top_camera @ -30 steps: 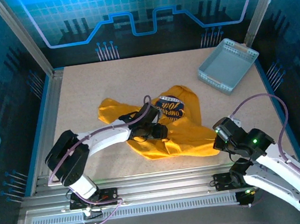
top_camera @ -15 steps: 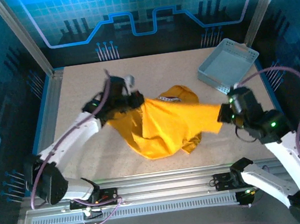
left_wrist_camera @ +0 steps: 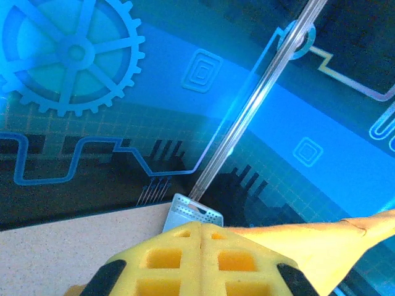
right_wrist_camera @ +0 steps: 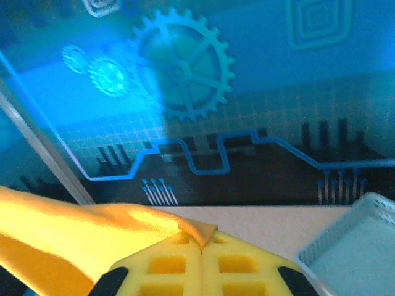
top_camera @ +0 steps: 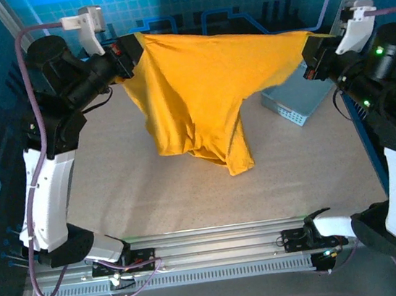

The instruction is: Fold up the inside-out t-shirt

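The mustard-yellow t-shirt (top_camera: 200,82) hangs stretched in the air between both raised arms, its lower folds drooping toward the table. At the upper left, my left gripper (top_camera: 129,51) is shut on one end of the t-shirt; in the left wrist view the yellow fingers (left_wrist_camera: 179,259) press together with cloth (left_wrist_camera: 333,237) trailing off to the right. My right gripper (top_camera: 310,49) is shut on the other end at the upper right; in the right wrist view a corner of the cloth (right_wrist_camera: 200,231) pokes out between the closed fingers (right_wrist_camera: 234,265). The navy print is hidden.
The pale blue-grey perforated basket (top_camera: 295,99) stands on the table at the back right, partly behind the cloth and right arm, and its rim (right_wrist_camera: 345,237) lies far below the right gripper. The beige tabletop (top_camera: 152,190) lies below the hanging shirt.
Both arms lifted from table height to high up and moved apart. The shirt went from lying crumpled on the table to hanging spread in the air.
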Robot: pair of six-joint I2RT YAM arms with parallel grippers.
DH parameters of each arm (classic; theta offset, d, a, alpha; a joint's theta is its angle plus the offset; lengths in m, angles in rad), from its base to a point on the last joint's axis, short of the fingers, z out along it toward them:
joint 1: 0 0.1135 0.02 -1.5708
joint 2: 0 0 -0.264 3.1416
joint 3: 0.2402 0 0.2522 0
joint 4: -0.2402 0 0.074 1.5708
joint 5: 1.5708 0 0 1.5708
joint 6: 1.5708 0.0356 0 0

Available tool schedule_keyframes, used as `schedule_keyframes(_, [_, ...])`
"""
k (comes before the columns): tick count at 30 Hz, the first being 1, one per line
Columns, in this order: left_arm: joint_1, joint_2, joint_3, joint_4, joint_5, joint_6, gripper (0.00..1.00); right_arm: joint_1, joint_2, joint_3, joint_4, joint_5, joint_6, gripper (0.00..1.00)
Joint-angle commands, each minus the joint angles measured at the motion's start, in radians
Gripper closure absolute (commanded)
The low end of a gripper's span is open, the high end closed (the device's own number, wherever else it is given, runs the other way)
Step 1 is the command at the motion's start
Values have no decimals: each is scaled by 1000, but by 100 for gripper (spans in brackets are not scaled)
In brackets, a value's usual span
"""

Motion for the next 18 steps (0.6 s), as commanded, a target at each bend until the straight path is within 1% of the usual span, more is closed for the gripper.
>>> schedule_keyframes(1, [11, -26, -119, -62, 12, 31, 100, -14, 7, -16, -14, -92, -17, 100])
schedule_keyframes(6, [20, -102, -475, -19, -70, 25, 100, -12, -59, -317, 74, -67, -10, 100])
schedule_keyframes(8, [26, -129, -599, 16, -75, 14, 100, -11, -71, -405, 96, -65, -13, 100])
schedule_keyframes(10, [32, -142, -682, 39, -66, 1, 100, -10, -69, -464, 100, -75, -10, 100])
schedule_keyframes(13, [34, -133, -756, 60, -41, -15, 100, -8, -81, -590, 131, -89, 15, 100])
schedule_keyframes(15, [34, -118, -783, 80, -4, -25, 100, -8, -100, -688, 163, -93, 34, 100])
schedule_keyframes(18, [32, -88, -803, 117, 46, -47, 100, -6, -127, -824, 188, -68, 64, 100])
